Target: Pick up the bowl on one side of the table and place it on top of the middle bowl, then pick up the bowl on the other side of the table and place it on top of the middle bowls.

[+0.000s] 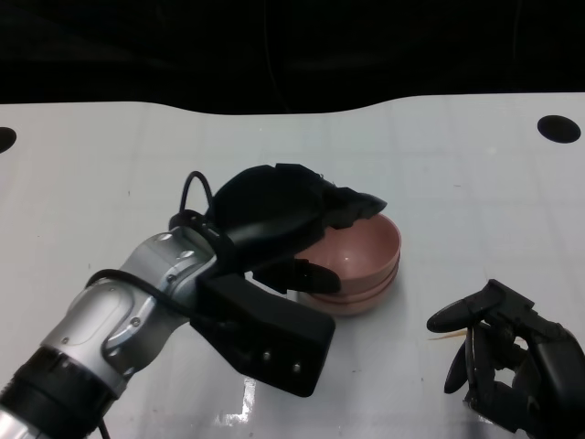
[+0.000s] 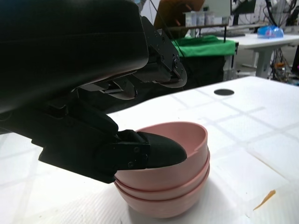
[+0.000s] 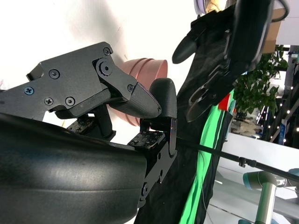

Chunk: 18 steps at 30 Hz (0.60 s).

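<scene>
The left hand (image 1: 283, 215) covers the near-left rim of the bowl stack (image 1: 361, 265), hiding that side in the head view. The left wrist view shows three pink bowls nested; the top bowl (image 2: 175, 149) sits in the stack with a thumb inside its rim and the other fingers (image 2: 163, 70) above it, apart from the rim, so the hand is not gripping the bowl. The right hand (image 1: 507, 352) is raised above the table (image 1: 475, 183) to the right of the stack, partly cut off, fingers loosely curled, holding nothing. A small orange scrap (image 2: 264, 199) lies beside the stack. The table is white, with two dark holes (image 1: 558, 128); beyond it are green cloth (image 2: 205, 46) and benches.
</scene>
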### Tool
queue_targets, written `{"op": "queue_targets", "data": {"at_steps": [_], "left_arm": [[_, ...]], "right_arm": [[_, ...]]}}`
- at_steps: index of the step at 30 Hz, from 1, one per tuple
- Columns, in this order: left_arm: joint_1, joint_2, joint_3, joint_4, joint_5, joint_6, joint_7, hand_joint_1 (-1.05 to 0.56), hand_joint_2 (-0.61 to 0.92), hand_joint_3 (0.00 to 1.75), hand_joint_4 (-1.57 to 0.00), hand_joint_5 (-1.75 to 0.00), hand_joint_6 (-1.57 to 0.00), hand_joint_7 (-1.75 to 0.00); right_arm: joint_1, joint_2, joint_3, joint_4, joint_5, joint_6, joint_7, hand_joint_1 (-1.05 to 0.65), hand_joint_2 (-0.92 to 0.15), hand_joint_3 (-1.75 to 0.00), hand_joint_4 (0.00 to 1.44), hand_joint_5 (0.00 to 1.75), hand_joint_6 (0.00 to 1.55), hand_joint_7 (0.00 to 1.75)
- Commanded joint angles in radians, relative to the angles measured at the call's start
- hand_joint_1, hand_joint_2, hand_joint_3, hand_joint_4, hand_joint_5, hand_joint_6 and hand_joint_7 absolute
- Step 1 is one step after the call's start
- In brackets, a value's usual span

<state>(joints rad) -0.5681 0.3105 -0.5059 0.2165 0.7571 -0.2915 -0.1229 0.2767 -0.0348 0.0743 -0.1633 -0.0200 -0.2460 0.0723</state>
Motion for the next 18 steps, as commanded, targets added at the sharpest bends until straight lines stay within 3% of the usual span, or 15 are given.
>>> {"op": "queue_targets", "data": {"at_steps": [1, 5, 12, 13, 15, 18], "left_arm": [[0.042, 0.041, 0.045, -0.055, -0.032, 0.006, -0.023, -0.74, 0.92, 0.44, -0.34, -0.19, -0.37, -0.01], [0.098, 0.07, 0.106, -0.086, -0.103, -0.045, 0.001, -0.71, 0.92, 0.41, -0.35, -0.21, -0.39, -0.02], [0.206, 0.026, 0.208, -0.047, -0.25, -0.188, 0.127, -0.61, 0.92, 0.29, -0.47, -0.4, -0.55, -0.07], [0.24, 0.005, 0.233, -0.039, -0.316, -0.218, 0.135, -0.59, 0.92, 0.28, -0.47, -0.48, -0.57, -0.08], [0.276, -0.018, 0.26, -0.03, -0.391, -0.254, 0.135, -0.53, 0.92, 0.27, -0.36, -0.94, -0.62, -0.12], [0.285, -0.029, 0.276, -0.021, -0.411, -0.274, 0.124, -0.52, 0.92, 0.27, -0.33, -1.07, -0.63, -0.13]], "right_arm": [[-0.002, -0.002, -0.012, -0.001, 0.01, 0.001, 0.0, -0.08, -0.48, -1.21, 0.78, 1.67, 0.74, 1.35], [-0.002, -0.002, -0.009, 0.001, 0.005, 0.001, -0.002, -0.07, -0.48, -1.22, 0.78, 1.66, 0.74, 1.35], [-0.001, 0.0, -0.006, -0.001, 0.011, 0.004, 0.002, -0.07, -0.49, -1.24, 0.78, 1.67, 0.73, 1.35], [-0.001, 0.0, -0.005, -0.001, 0.01, 0.005, 0.001, -0.07, -0.48, -1.24, 0.78, 1.67, 0.73, 1.35], [0.0, 0.001, -0.003, -0.002, 0.007, 0.006, 0.0, -0.07, -0.48, -1.23, 0.78, 1.66, 0.73, 1.35], [0.0, 0.001, -0.003, -0.003, 0.007, 0.007, 0.0, -0.07, -0.49, -1.23, 0.78, 1.66, 0.73, 1.35]]}}
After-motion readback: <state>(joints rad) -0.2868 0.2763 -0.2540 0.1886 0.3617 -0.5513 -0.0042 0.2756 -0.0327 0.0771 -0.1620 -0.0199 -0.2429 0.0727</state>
